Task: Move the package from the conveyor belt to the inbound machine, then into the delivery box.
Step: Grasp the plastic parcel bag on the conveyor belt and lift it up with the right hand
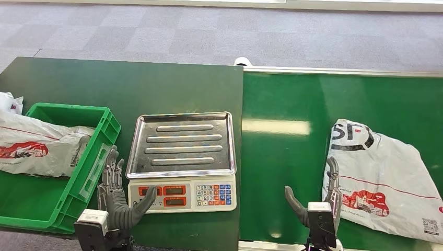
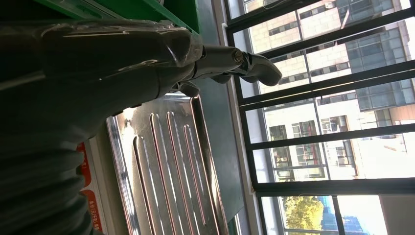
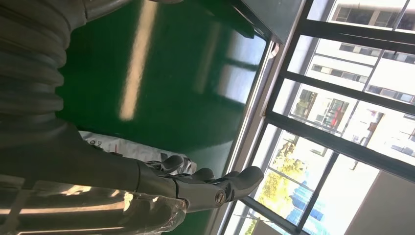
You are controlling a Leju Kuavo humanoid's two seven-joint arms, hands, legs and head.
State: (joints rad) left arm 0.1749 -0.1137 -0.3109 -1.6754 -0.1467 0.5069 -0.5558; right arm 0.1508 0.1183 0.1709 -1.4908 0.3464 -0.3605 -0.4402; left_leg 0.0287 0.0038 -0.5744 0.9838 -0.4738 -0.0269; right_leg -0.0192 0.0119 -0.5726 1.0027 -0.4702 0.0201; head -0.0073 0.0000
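With the package (image 1: 384, 180) lying near the belt's (image 1: 282, 157) front edge, not yet lifted: right hand (image 1: 318, 201) hovering beside it, spread and empty; left hand (image 1: 117, 193) waiting spread between scale (image 1: 182, 157) and crate (image 1: 99, 151). Weighing and boxing remaining.

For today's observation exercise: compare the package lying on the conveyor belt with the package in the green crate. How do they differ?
The package on the conveyor belt lies spread out flat and mostly visible, beside the right hand; the package in the green crate is crumpled and cut off by the picture edge. The first awaits weighing on the scale; the second is already boxed in the green crate. Both are white plastic mailers with red printing.
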